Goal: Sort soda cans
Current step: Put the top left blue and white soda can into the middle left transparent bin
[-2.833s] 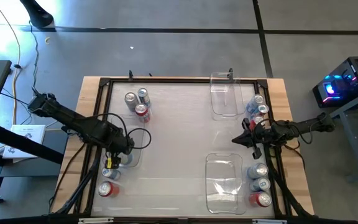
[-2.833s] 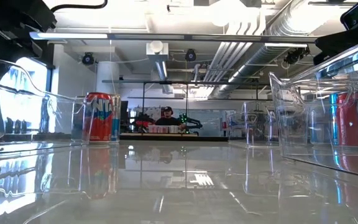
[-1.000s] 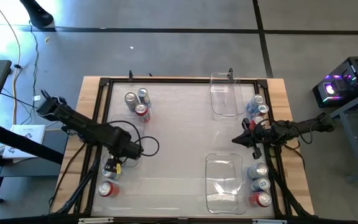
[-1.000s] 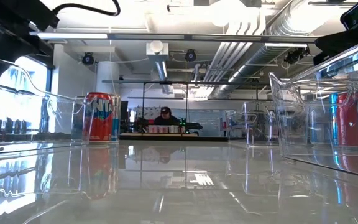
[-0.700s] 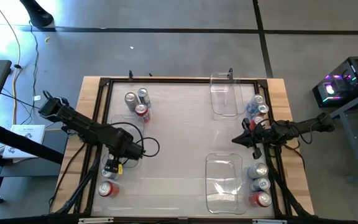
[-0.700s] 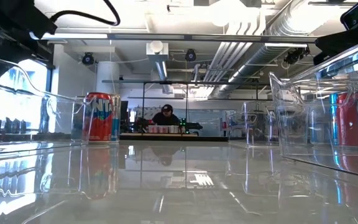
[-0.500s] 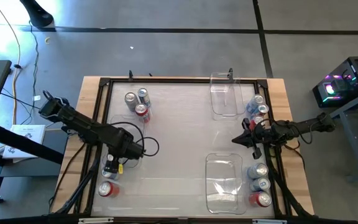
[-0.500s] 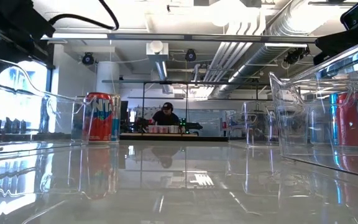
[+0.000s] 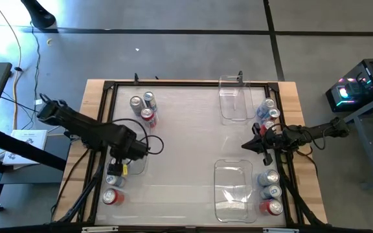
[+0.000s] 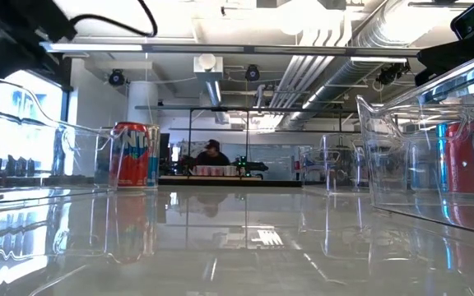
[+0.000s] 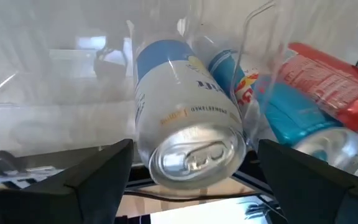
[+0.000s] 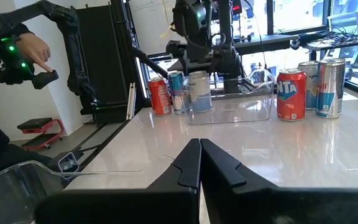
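My left gripper [image 11: 194, 152] points down, open, over a silver-and-blue soda can [image 11: 188, 140] that stands on its base in the clear bin [image 9: 135, 165] at the table's left. Its fingers stand on either side of the can's top, and a gap shows on each side. The right wrist view shows this can [image 12: 199, 90] under that gripper. Beyond the bin's wall stand a blue can [image 11: 229, 68] and a red-and-blue can [image 11: 309, 99]. My right gripper [image 12: 199, 155] waits shut and level at the right edge [image 9: 248, 146].
Three cans [image 9: 143, 107] stand at the far left, and two [image 9: 112, 189] stand near the left bin. More cans stand along the right edge [image 9: 269, 111] [image 9: 269, 188]. Two clear bins [image 9: 235, 97] [image 9: 232, 188] sit at the right. A person's hand [image 12: 17, 53] shows beyond the table.
My left gripper has risen a little over the left bin and shifted slightly toward the far edge. The can stays standing in the bin.
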Motion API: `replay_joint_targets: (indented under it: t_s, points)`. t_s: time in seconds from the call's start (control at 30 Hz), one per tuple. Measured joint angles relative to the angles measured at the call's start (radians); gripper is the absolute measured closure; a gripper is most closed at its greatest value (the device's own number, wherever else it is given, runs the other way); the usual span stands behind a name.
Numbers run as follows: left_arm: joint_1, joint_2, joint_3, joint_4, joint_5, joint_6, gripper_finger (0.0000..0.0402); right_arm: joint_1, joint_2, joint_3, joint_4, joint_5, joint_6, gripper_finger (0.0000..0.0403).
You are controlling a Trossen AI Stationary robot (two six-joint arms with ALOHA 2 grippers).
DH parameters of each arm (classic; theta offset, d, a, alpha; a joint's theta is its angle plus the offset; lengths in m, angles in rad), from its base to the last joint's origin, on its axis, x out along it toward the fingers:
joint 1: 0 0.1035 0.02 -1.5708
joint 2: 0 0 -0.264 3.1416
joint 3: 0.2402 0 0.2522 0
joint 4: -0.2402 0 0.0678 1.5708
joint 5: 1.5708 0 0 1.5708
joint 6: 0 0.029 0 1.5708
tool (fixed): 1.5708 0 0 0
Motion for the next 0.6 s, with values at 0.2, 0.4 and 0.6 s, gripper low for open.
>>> replay_joint_targets:
  t_s: [0.2, 0.4, 0.6]
  points:
    - [0.026, -0.016, 0.117, -0.085, -0.108, -0.008, 0.0062, 0.0, 0.0, 0.0, 0.0, 0.0, 0.0, 0.0402]
    - [0.125, -0.081, 0.199, -0.019, -0.378, 0.046, 0.0062, 0.0, 0.0, 0.0, 0.0, 0.0, 0.0, 0.0402]
    - [0.414, -0.147, 0.198, 0.049, -0.508, 0.207, 0.0062, 0.0, 0.0, 0.0, 0.0, 0.0, 0.0, 0.0402]
